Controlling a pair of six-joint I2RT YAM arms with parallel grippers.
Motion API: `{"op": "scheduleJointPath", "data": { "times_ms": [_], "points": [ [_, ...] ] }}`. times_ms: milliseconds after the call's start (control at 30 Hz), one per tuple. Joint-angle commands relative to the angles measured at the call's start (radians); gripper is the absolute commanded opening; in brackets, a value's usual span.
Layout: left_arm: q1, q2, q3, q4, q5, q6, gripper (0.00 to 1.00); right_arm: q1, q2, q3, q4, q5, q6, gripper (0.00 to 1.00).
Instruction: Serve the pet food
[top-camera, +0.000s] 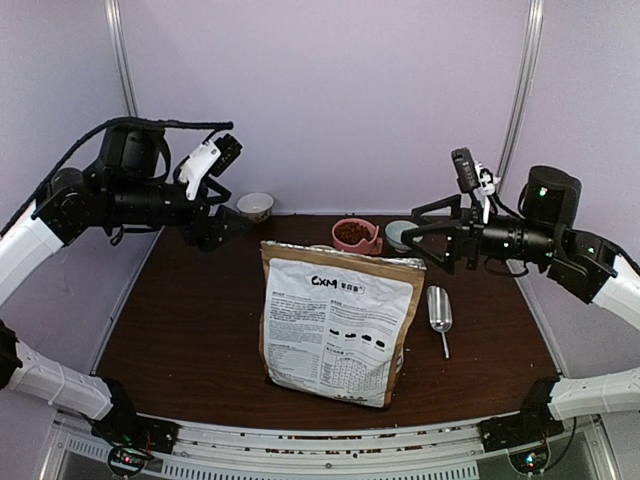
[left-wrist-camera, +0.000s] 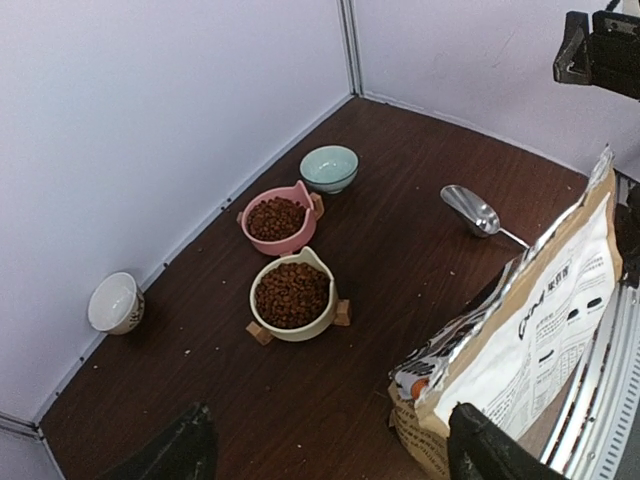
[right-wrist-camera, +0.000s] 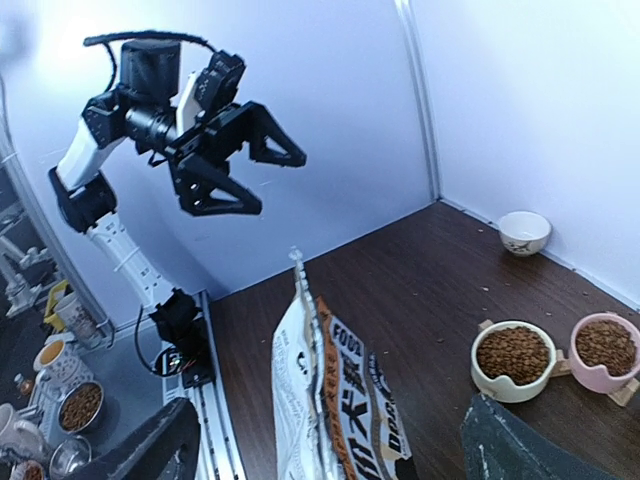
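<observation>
Claws, pair: left claw (right-wrist-camera: 280, 185) and right claw (top-camera: 418, 230), both spread wide, empty, raised above surface (top-camera: 190, 320).
Pet food (left-wrist-camera: 291, 294) lies in cream bowl (left-wrist-camera: 296, 331) and pink bowl (left-wrist-camera: 286, 243), beyond upright bag (top-camera: 335, 325); scoop (top-camera: 439, 308) lying on surface right of bag.

soft, even light is falling from above; the walls (top-camera: 330, 100) are glowing pale lilac. ahead of the left fingers (left-wrist-camera: 185, 450), the scoop (left-wrist-camera: 470, 210) is catching a bright glint and the cream bowl (left-wrist-camera: 300, 333) is casting only a faint shadow. those fingers are showing as dark, unsharp shapes. above the right fingers (right-wrist-camera: 545, 440), the wall post (right-wrist-camera: 420, 100) is curving with lens distortion, and the far upper left corner is smearing into haze.
</observation>
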Motion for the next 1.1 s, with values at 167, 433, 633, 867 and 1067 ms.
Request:
{"op": "scheduleJointPath", "data": {
  "times_ms": [167, 433, 633, 867, 1067],
  "points": [
    [0.215, 0.113, -0.101, 0.244, 0.057, -0.254, 0.84, -0.124, 0.155, 0.152, -0.298, 0.394, 0.116, 0.95],
    [0.571, -0.044, -0.486, 0.518, 0.111, -0.401, 0.85, -0.442, 0.165, -0.071, -0.25, 0.392, 0.155, 0.95],
    [0.871, -0.245, -0.787, 0.666, 0.0, -0.503, 0.88, -0.701, 0.089, -0.222, -0.185, 0.357, 0.132, 0.94],
    [0.882, -0.395, -1.047, 0.896, -0.317, -0.372, 0.91, -0.818, -0.164, -0.488, 0.131, 0.45, 0.067, 0.95],
    [0.872, -0.324, -1.23, 1.263, -0.279, -0.192, 0.97, -0.818, -0.266, -0.75, 0.535, 0.543, 0.019, 0.95]
  ]
}}
